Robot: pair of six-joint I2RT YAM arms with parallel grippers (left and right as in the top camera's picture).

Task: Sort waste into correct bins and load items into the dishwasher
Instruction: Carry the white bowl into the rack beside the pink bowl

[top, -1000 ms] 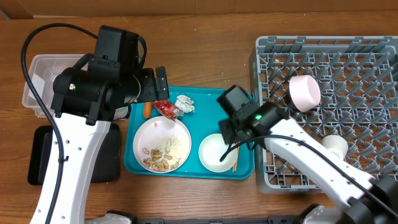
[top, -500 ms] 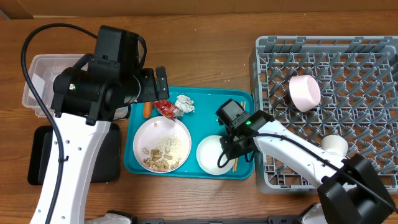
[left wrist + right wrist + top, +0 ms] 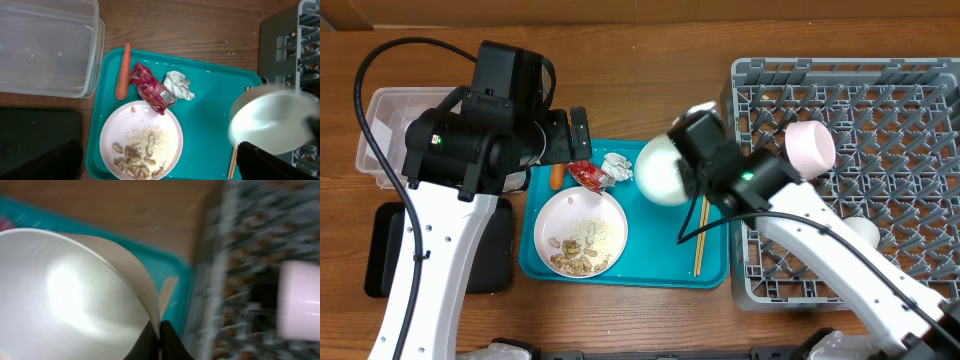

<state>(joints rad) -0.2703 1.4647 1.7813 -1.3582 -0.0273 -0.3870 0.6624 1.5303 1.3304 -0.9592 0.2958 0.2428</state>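
My right gripper (image 3: pixel 682 168) is shut on the rim of a white bowl (image 3: pixel 660 170), which hangs tilted above the teal tray (image 3: pixel 650 270). The right wrist view shows the fingertips (image 3: pixel 159 330) pinching the bowl's (image 3: pixel 70 290) thin wall. The bowl (image 3: pixel 270 122) is blurred in the left wrist view. A white plate (image 3: pixel 581 232) of beige scraps lies on the tray beside a carrot (image 3: pixel 556 177), a red wrapper (image 3: pixel 587 174), a tissue (image 3: pixel 617 167) and chopsticks (image 3: pixel 701 235). My left gripper (image 3: pixel 157 162) hovers open over the plate (image 3: pixel 141 145). The grey dish rack (image 3: pixel 850 90) stands at the right.
A pale pink bowl (image 3: pixel 810 148) and a small white vessel (image 3: pixel 860 232) sit in the rack. A clear tub (image 3: pixel 385 130) stands at the far left, with a black tray (image 3: pixel 385 250) in front of it, partly under the left arm. The rack's near wall (image 3: pixel 220 280) is just right of the held bowl.
The right gripper closed on the bowl's rim and lifted it off the tray, back and up toward the rack's corner. The chopsticks now lie uncovered. The left arm has not moved.
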